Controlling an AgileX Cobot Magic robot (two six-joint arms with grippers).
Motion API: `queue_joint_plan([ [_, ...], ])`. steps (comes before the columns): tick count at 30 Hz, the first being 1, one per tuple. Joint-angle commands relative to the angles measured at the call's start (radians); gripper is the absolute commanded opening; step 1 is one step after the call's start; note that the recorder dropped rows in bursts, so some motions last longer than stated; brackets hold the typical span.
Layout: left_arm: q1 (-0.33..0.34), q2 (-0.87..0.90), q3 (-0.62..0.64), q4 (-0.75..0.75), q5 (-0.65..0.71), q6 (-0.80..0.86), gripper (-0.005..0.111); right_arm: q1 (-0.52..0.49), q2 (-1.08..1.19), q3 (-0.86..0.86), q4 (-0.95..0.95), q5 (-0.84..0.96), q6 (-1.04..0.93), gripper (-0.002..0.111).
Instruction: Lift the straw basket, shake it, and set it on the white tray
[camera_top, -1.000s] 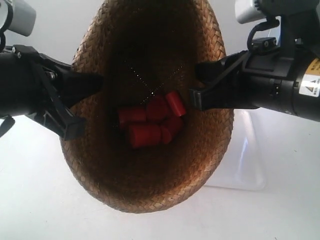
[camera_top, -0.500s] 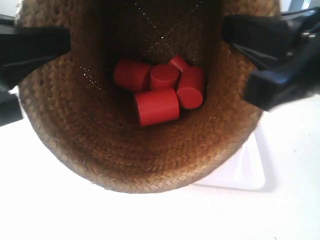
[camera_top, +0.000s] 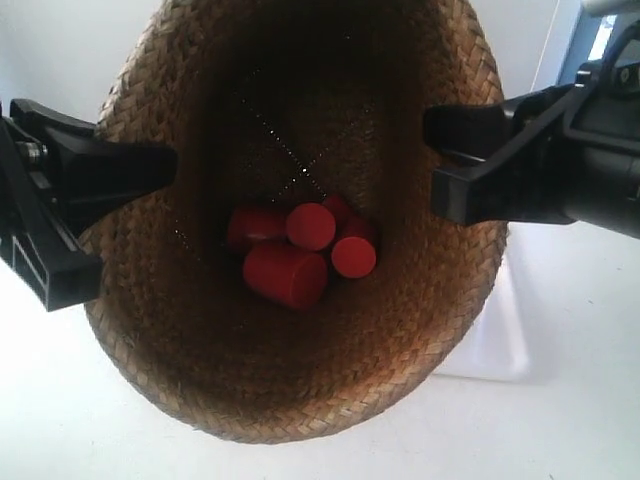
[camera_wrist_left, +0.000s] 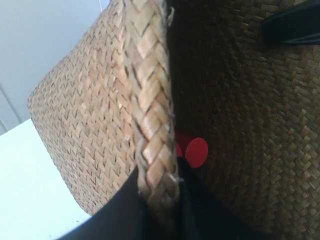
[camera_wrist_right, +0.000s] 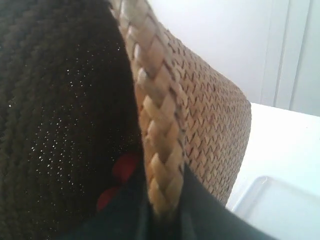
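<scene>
Currently the straw basket (camera_top: 300, 380) is off the table, carried between both arms and tipped so that its round mouth faces the exterior camera. I judge the two-sided hold is needed because the basket is wide and soft-walled; opposed grips on the rim stop it swinging during the shake.

The white table (camera_top: 50, 430) lies below it. The white tray (camera_top: 500, 340) sits on the table at the right of the scene, partly hidden behind the basket's wall. The basket does not rest on it; the set-down is not yet done.

The left gripper (camera_wrist_left: 159, 200) is closed down to the thickness of the braided rim, one finger inside and one outside the wall. The right gripper (camera_wrist_right: 162, 210) clamps the opposite side of the rim the same way. The tray shows just beyond the outer wall in the right wrist view, so I take the arm at the exterior view's right to be the right arm.

Several red cylinders (camera_top: 300, 255) lie clustered, touching one another, in the low part of the dark interior. I judge they gather there because of the tilt.

No brand, label or writing can be read in any view.
</scene>
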Motion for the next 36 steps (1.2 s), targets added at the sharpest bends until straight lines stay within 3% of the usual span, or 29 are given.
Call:
queue_joint_plan([
  [1, -0.014, -0.010, -0.008, -0.004, 0.049, 0.036, 0.000, 0.002, -0.006, -0.012, -0.010, -0.052, -0.006, 0.000],
  [4, -0.014, -0.010, -0.008, -0.004, 0.036, 0.007, 0.000, 0.002, -0.006, -0.012, -0.010, -0.049, -0.006, 0.000],
  [9, 0.042, 0.033, -0.021, -0.006, -0.008, -0.191, 0.000, -0.031, 0.001, -0.019, -0.010, -0.026, 0.066, 0.000],
  [15, 0.097, 0.155, -0.086, -0.016, 0.094, -0.268, 0.000, -0.062, 0.076, -0.072, -0.006, 0.102, 0.146, 0.000],
  [25, 0.097, 0.248, -0.209, -0.019, 0.149, -0.276, 0.000, -0.062, 0.202, -0.245, -0.010, 0.292, 0.196, 0.000],
  [36, 0.097, 0.281, -0.218, -0.012, 0.129, -0.269, 0.000, -0.062, 0.257, -0.282, -0.012, 0.337, 0.184, 0.000],
])
